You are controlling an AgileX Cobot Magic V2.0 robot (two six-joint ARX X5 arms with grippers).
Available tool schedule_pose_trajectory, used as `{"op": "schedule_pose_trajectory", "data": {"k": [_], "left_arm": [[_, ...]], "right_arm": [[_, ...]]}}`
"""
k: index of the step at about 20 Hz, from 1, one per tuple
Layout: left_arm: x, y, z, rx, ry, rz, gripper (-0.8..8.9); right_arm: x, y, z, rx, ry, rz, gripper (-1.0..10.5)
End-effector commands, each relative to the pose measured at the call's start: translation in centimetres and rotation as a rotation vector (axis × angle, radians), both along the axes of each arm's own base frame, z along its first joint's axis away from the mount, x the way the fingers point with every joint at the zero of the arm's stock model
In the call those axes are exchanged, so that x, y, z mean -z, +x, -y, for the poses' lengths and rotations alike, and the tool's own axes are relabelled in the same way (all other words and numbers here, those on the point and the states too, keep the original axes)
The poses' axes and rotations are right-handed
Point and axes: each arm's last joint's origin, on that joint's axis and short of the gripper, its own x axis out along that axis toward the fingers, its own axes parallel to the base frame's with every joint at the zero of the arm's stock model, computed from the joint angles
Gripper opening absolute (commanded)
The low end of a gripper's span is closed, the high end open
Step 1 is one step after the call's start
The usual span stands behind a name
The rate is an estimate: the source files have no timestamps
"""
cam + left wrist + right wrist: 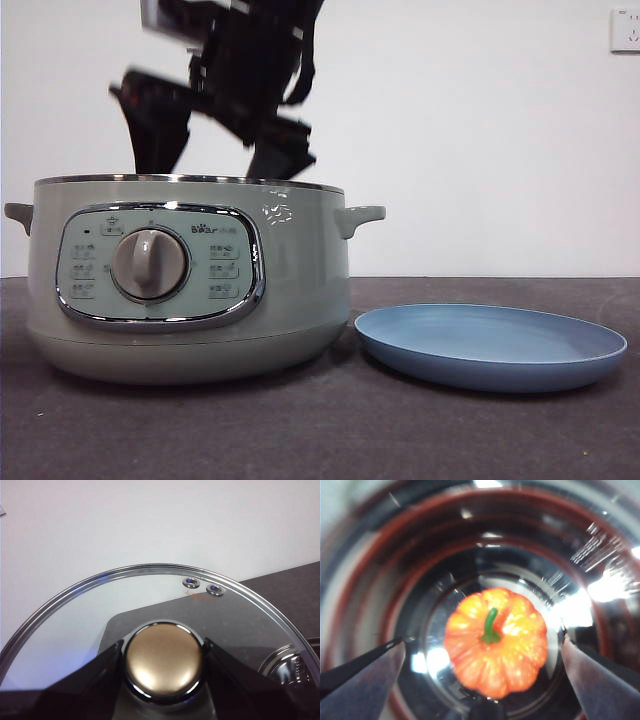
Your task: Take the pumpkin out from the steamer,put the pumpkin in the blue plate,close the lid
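The sage-green steamer (190, 290) stands at the left of the table with no lid on it. Inside its shiny steel bowl (380, 580) lies the orange pumpkin (495, 642), green stem up. My right gripper (482, 642) hangs open over the pumpkin, one jaw on each side and apart from it. In the front view this right gripper (220, 160) reaches down to the pot's rim from above. The blue plate (490, 345) lies to the right of the steamer with nothing on it. My left gripper (164, 652) is shut on the knob (164, 660) of the glass lid (100, 615), out of the front view.
Dark grey cloth (350, 430) covers the table in front of a white wall. A wall socket (625, 30) sits at the top right. The plate nearly touches the steamer's right side. A steel rim (287, 665) shows past the lid's edge.
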Motion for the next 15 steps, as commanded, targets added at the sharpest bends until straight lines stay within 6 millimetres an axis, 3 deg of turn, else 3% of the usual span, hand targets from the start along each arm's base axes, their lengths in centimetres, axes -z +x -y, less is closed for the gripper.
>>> {"op": "schedule_pose_trajectory", "data": {"k": [1,4,5,8,10,13,15], "left_arm": [[-0.9,-0.6,-0.3,-0.01,-0.018,0.06,-0.09],[-0.8,-0.6,-0.3,-0.01,-0.015,0.054,-0.09],[-0.7,-0.6,-0.3,-0.01,-0.012,0.049,-0.09],[-0.6,-0.6,-0.4,-0.01,-0.006,0.038,-0.09],[-0.6,-0.6,-0.4,-0.009,-0.006,0.036,-0.09],[-0.6,-0.6,-0.3,-0.005,-0.007,0.036,-0.09],[-0.6,-0.6,-0.2,0.027,-0.013,0.035,-0.09]], "right_arm": [[1.9,0.6,-0.6,-0.005,-0.024,-0.015,5.7],[2.7,0.7,-0.8,-0.005,-0.038,-0.029,5.6],[2.7,0.7,-0.9,0.0,-0.034,-0.031,5.0],[2.7,0.5,-1.0,-0.001,-0.038,-0.033,0.5],[2.6,0.4,-1.1,-0.004,-0.033,-0.03,-0.2],[-0.5,-0.3,-0.2,0.022,0.03,0.003,-0.2],[-4.3,-1.4,1.5,0.029,0.079,0.045,-0.2]]}}
